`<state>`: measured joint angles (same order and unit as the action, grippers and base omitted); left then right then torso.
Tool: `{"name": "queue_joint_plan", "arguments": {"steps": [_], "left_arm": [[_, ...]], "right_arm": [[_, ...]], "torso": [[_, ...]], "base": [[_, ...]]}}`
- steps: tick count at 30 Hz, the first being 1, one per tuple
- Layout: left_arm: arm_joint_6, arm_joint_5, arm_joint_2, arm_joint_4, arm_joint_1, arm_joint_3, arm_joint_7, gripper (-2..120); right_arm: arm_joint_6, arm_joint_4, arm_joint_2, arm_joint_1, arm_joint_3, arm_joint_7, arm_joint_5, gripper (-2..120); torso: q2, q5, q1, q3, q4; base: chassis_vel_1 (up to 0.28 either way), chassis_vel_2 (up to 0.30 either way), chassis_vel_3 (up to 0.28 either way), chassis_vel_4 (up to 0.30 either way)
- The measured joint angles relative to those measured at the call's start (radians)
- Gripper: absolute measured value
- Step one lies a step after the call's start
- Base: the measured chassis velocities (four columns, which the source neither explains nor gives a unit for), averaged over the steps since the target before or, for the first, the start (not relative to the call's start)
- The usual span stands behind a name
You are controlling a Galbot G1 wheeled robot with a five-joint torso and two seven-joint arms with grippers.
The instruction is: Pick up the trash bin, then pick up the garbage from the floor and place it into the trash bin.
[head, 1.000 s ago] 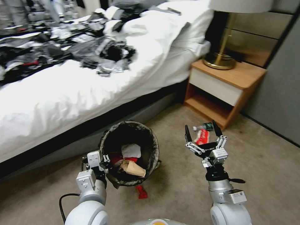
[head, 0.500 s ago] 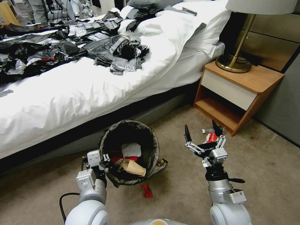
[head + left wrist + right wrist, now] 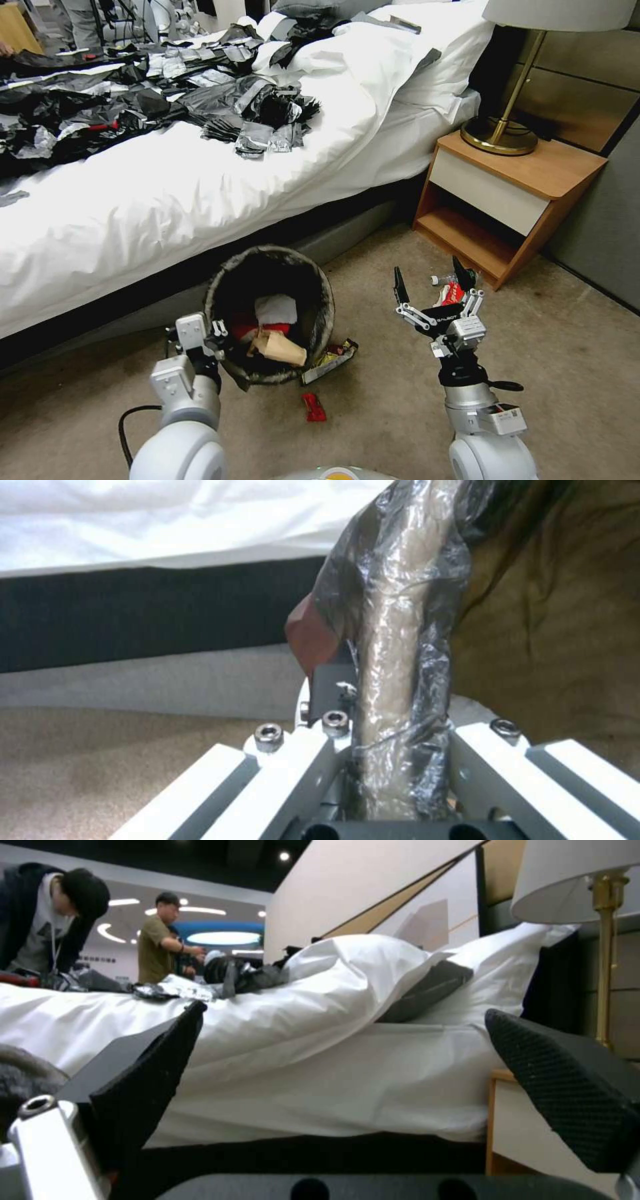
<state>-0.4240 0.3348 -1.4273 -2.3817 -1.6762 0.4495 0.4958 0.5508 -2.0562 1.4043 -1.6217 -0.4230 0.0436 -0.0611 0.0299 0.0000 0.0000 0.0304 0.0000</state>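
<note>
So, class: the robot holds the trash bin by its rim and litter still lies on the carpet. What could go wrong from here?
1. The left gripper pinches the trash bin only at its bag-lined rim; the slick liner could slip and the bin drop.
2. The bin tilts, so the brown paper scrap near its lip might spill.
3. The open right gripper could knock the small bottle under the nightstand while reaching for the red wrapper.

A dark brown-black plastic liner (image 3: 230, 363) wraps the round trash bin (image 3: 267, 313); beige carpet (image 3: 373, 413) carries a small red crumpled wrapper (image 3: 313, 407).
</note>
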Motion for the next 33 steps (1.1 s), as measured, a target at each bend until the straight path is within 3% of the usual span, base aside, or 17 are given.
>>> {"name": "queue_joint_plan", "arguments": {"steps": [8,13,20,25,27,29,33], "left_arm": [[-0.069,0.007,0.003,-0.028,-0.024,0.008,0.03,0],[-0.096,0.006,0.005,-0.035,-0.035,0.009,0.047,0],[-0.098,0.003,0.002,-0.038,-0.048,0.01,0.055,0],[-0.091,0.0,-0.009,-0.037,-0.053,0.005,0.053,0],[-0.09,-0.001,-0.01,-0.037,-0.052,0.004,0.053,0],[-0.087,-0.003,-0.02,-0.029,-0.048,0.005,0.052,0],[-0.074,-0.008,-0.033,-0.011,-0.043,0.004,0.044,0]], "right_arm": [[-0.051,0.026,-0.03,0.02,0.012,0.003,-0.012,100],[-0.121,0.075,-0.078,0.044,0.038,0.063,-0.06,100],[-0.208,0.185,-0.165,0.121,0.077,0.198,-0.062,100],[-0.239,0.322,-0.273,0.243,0.107,0.378,0.022,100],[-0.239,0.336,-0.28,0.256,0.11,0.394,0.031,100],[-0.248,0.437,-0.324,0.345,0.148,0.491,0.099,100],[-0.246,0.575,-0.315,0.487,0.219,0.569,0.205,100]], "torso": [[0.0,0.0,0.0,0.0,0.0],[0.0,0.0,0.0,0.0,0.0],[0.0,0.0003,0.0,0.0,0.0],[0.0,0.0,0.0,0.0,-0.0002],[0.0,0.0,0.0,0.0,-0.0001],[0.0,0.0,0.0,0.0,-0.0002],[0.0,0.0,0.0,0.0,0.0001]], "base": [[0.0,0.0,0.0,0.0],[0.0,0.0,0.0,0.0],[0.0,0.0,0.0,0.0],[0.0,0.0,0.0,0.0],[0.0,0.0,0.0,0.0],[0.0,0.0,0.0,0.0],[0.0,0.0,0.0,0.0]]}}
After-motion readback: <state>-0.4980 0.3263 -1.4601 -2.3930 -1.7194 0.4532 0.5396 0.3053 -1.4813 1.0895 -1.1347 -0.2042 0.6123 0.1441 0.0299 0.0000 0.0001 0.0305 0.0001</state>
